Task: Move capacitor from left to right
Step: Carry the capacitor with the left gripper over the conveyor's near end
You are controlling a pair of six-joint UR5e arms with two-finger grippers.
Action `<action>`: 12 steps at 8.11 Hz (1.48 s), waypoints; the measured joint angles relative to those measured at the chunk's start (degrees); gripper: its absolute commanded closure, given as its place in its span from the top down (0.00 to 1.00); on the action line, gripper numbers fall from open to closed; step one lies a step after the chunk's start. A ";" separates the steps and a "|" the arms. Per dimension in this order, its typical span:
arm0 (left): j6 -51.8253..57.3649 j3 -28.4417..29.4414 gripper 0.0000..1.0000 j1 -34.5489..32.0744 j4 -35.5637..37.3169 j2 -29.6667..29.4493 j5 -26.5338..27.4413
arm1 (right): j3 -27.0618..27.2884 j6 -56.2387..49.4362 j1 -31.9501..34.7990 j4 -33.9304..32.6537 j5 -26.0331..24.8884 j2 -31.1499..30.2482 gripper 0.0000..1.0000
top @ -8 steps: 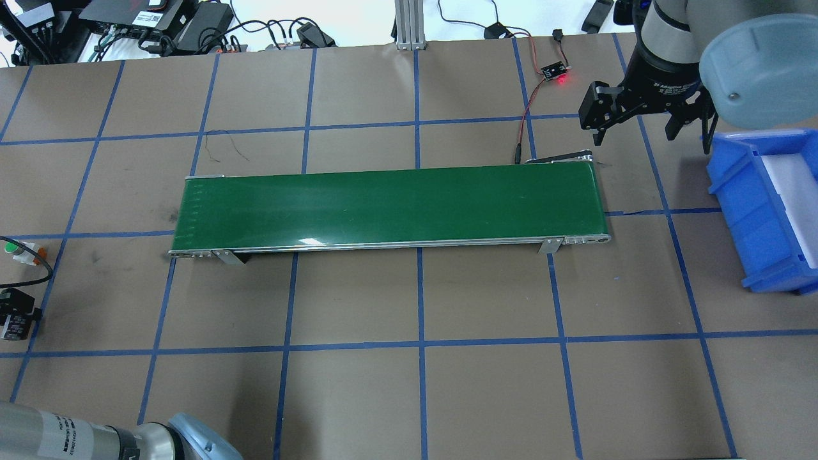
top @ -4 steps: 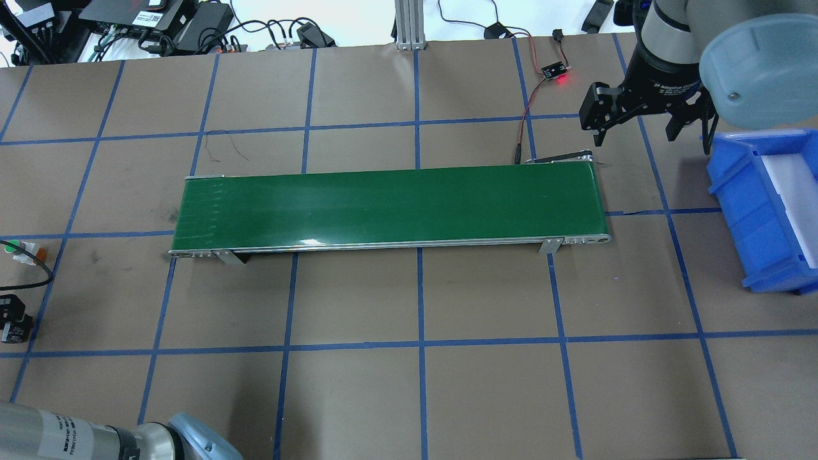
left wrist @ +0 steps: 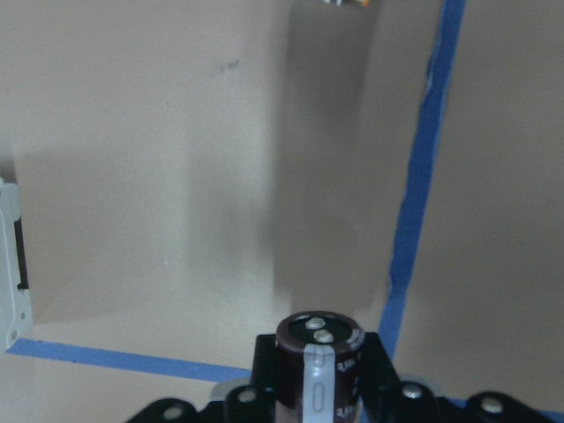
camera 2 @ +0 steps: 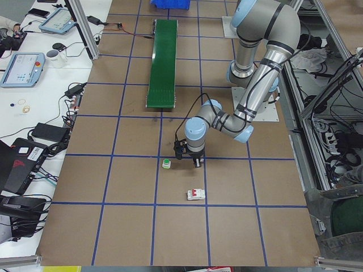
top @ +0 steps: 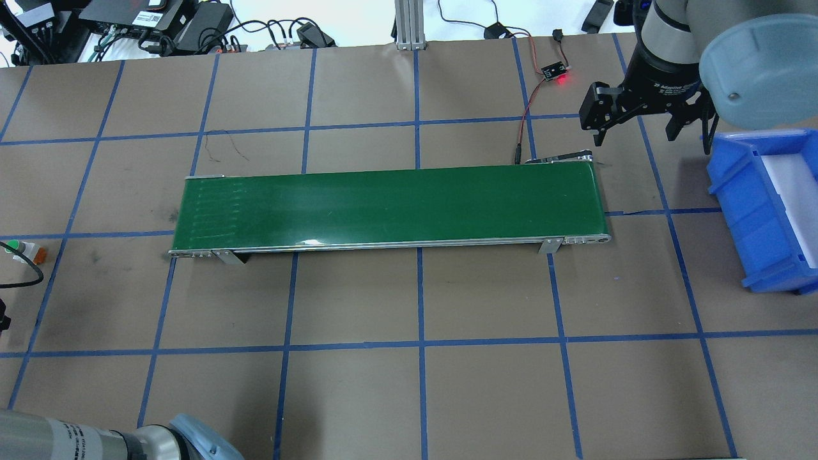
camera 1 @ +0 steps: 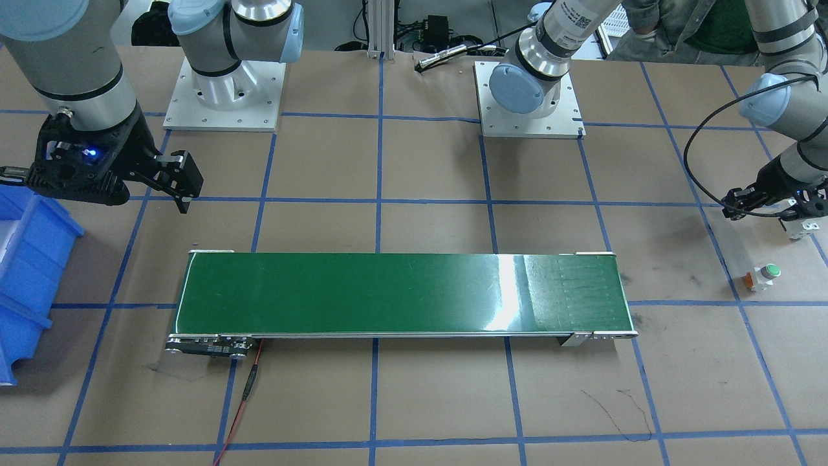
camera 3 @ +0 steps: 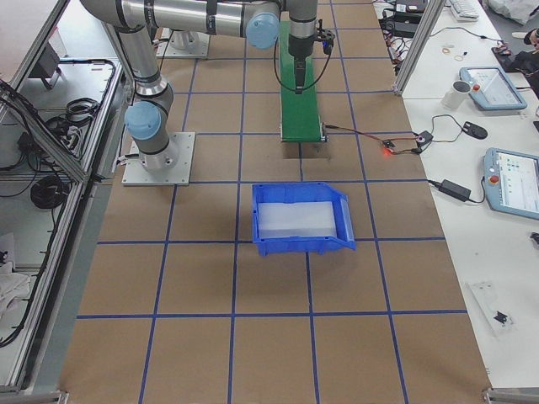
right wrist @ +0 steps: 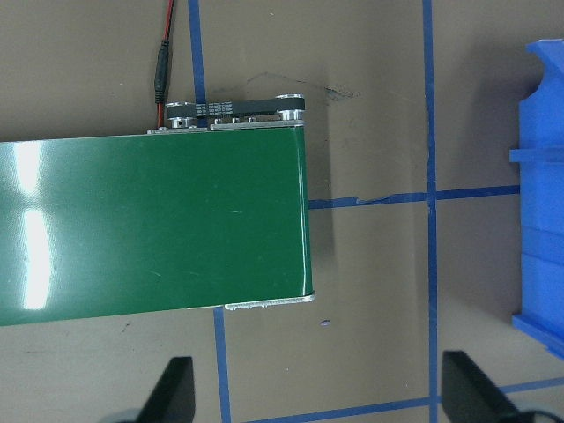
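1. Capacitor (left wrist: 319, 374): stubby dark cylinder with a pale grey stripe down its side and two silvery studs on the end facing the wrist camera.
2. Pinched at its sides between the fingers of the left gripper (left wrist: 319, 397), jaws closed onto it.
3. Held over the brown table (left wrist: 159, 132) at the robot's left end, just beside a blue tape line (left wrist: 414, 220). Height above the table not readable.
4. Circuit breaker (camera 1: 802, 226), white, just beside the left gripper (camera 1: 753, 200) in the front-facing view. Its edge shows at the left border of the left wrist view.
5. Push button (camera 1: 764, 274), white with a green cap, near the same gripper and on the side toward the operators.
6. Conveyor belt (top: 390, 204), green, along the middle of the table and well apart from the capacitor.
7. Right gripper (top: 636, 131) above the table off the belt's right end, fingers spread wide with nothing between them.
8. Blue bin (top: 760, 211) to the right of that gripper.
9. Compared with one second ago in the overhead view: left gripper now almost fully past the left border. Right gripper, belt and bin in the same places.
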 measured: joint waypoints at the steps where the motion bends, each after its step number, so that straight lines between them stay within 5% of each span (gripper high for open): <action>1: -0.78 0.04 0.00 -1.63 -3.09 3.02 0.78 | 0.00 -0.01 0.00 -0.04 -0.03 0.00 1.00; 5: -10.98 5.09 0.00 -13.72 -18.34 10.68 1.27 | -0.08 -0.15 0.00 -0.15 -0.16 -0.08 1.00; 12: -40.98 9.20 0.09 -35.67 -22.03 9.70 -1.38 | -0.09 -0.12 0.00 -0.13 -0.17 -0.18 1.00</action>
